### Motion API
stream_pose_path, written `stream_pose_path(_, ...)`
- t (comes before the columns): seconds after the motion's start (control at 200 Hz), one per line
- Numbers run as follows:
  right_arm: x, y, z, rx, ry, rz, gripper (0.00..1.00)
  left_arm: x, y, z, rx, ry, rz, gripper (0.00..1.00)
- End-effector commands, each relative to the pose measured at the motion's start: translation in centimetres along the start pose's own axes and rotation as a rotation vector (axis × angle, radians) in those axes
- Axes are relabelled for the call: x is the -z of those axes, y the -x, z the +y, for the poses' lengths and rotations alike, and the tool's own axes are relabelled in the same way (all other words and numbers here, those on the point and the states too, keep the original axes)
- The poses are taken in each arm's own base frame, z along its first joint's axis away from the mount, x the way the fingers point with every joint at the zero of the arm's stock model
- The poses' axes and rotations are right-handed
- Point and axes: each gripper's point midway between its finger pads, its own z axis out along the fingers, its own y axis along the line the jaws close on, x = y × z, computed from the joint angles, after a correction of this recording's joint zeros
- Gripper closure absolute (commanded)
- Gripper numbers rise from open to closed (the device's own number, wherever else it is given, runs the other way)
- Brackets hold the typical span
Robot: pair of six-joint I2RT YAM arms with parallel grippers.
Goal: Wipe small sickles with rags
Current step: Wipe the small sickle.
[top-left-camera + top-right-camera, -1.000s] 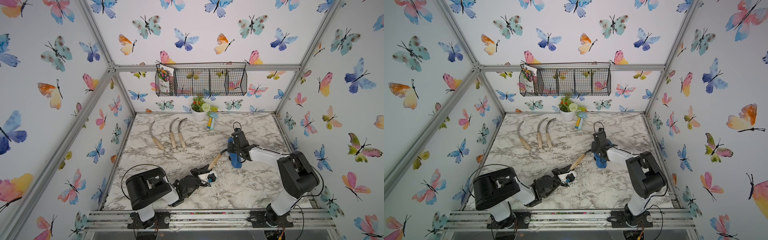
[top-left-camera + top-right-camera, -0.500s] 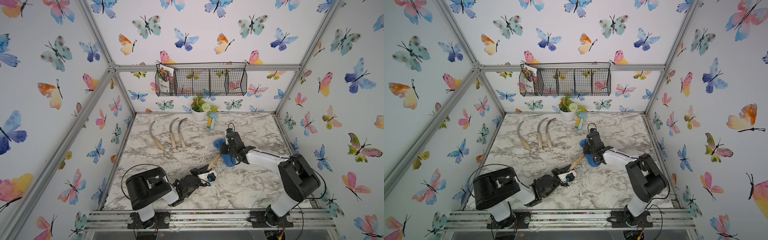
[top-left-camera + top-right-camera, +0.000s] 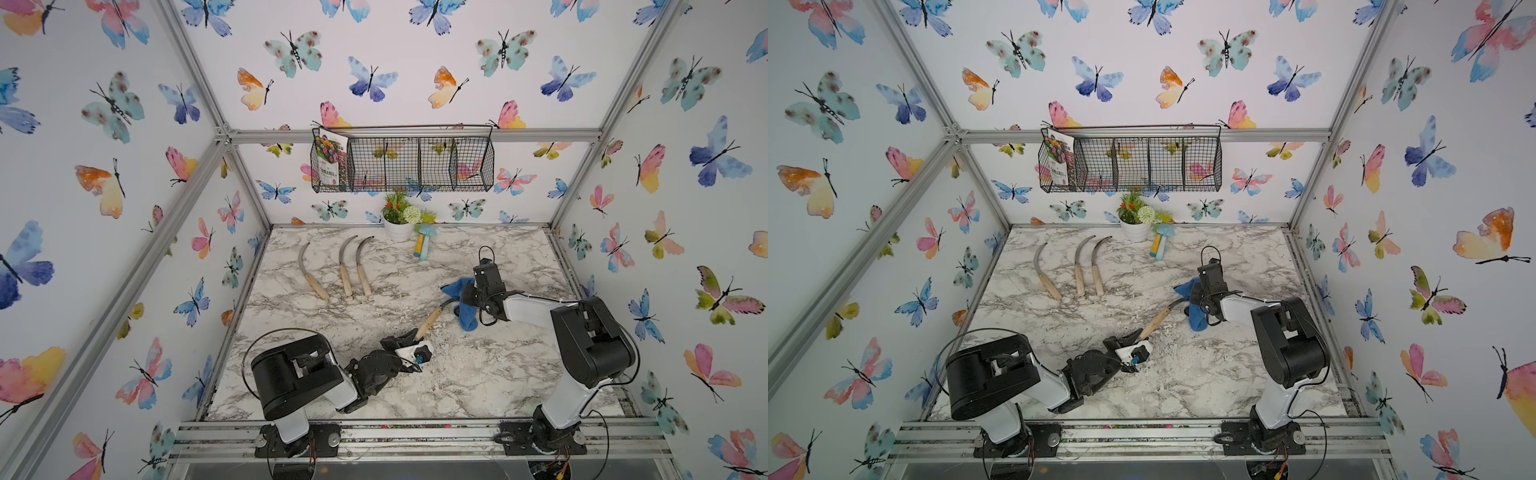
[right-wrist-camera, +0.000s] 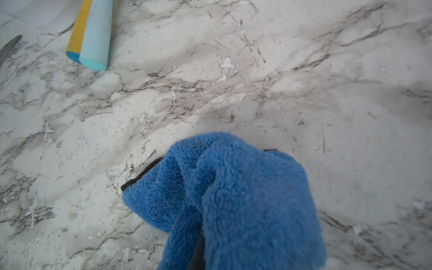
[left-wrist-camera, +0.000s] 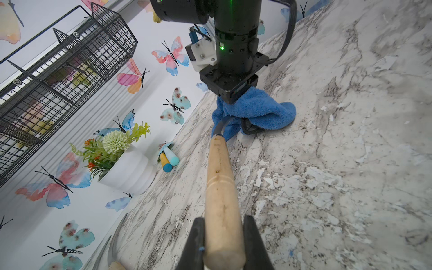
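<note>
Blue terry cloth makes up the rag [image 5: 257,112], which is bunched and pinched in the right claw [image 5: 233,97]. That claw's jaws are closed tight and buried in the pile. The rag is draped over the grey blade [image 5: 221,125] of one small sickle [image 5: 222,187], a little right of the middle of the surface [image 3: 478,374]. The butt of the pale wooden handle [image 3: 428,322] is clamped between the closed jaws of the left claw [image 5: 222,245], nearer the front edge. Three more small sickles [image 3: 345,268] are laid side by side towards the far left corner, well apart from both claws.

The rag is judged soft, thick, light and limp, so it should fold round the blade and is best held by its bunched middle. The sickle is judged stiff and light, with a thin edge that could snag the pile. Its round, smooth handle may turn in the jaws, and the handle is the safe place to hold.

No brand can be read. A black tag [image 5: 251,127] on the rag shows no legible writing. Print on the flower packet [image 3: 331,160] in the wire basket [image 3: 415,162] is too small to read.
</note>
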Motion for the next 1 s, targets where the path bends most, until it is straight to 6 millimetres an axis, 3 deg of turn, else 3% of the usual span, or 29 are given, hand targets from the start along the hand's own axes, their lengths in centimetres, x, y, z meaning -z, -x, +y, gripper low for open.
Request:
stream_pose_path(0.0, 1.3, -4.5, 3.6, 0.095, 0.057, 0.135, 0.98, 0.0, 1.8, 1.0, 0.017, 0.024, -0.065, 1.0)
stream_pose_path(0.15, 3.9, -5.1, 8.9, 0.179, 0.149, 0.099, 0.98, 0.1, 1.8, 1.0, 0.019, 0.024, -0.065, 1.0)
stream_pose_path(0.28, 4.7, -5.5, 9.8, 0.188, 0.174, 0.087, 0.99, 0.1, 1.7, 1.0, 0.019, 0.025, -0.061, 1.0)
stream_pose_path(0.44, 2.6, -6.1, 5.7, 0.139, 0.073, 0.106, 0.99, 0.1, 1.7, 1.1, 0.022, 0.028, -0.062, 1.0)
stream_pose_path(0.611, -0.5, -7.0, -2.5, 0.001, -0.091, 0.169, 0.99, 0.1, 1.6, 1.2, 0.024, 0.033, -0.06, 1.0)
stream_pose_path(0.696, -0.5, -6.9, -5.4, -0.044, -0.194, 0.158, 0.99, 0.2, 1.7, 1.4, 0.028, 0.04, -0.061, 1.0)
stream_pose_path(0.841, 0.2, -6.7, -7.8, -0.106, -0.253, 0.137, 0.99, 0.3, 1.6, 1.7, 0.038, 0.049, -0.064, 1.0)
stream_pose_path(0.991, 0.0, -6.8, -8.1, -0.114, -0.269, 0.157, 0.98, 0.3, 1.6, 1.6, 0.04, 0.047, -0.065, 1.0)
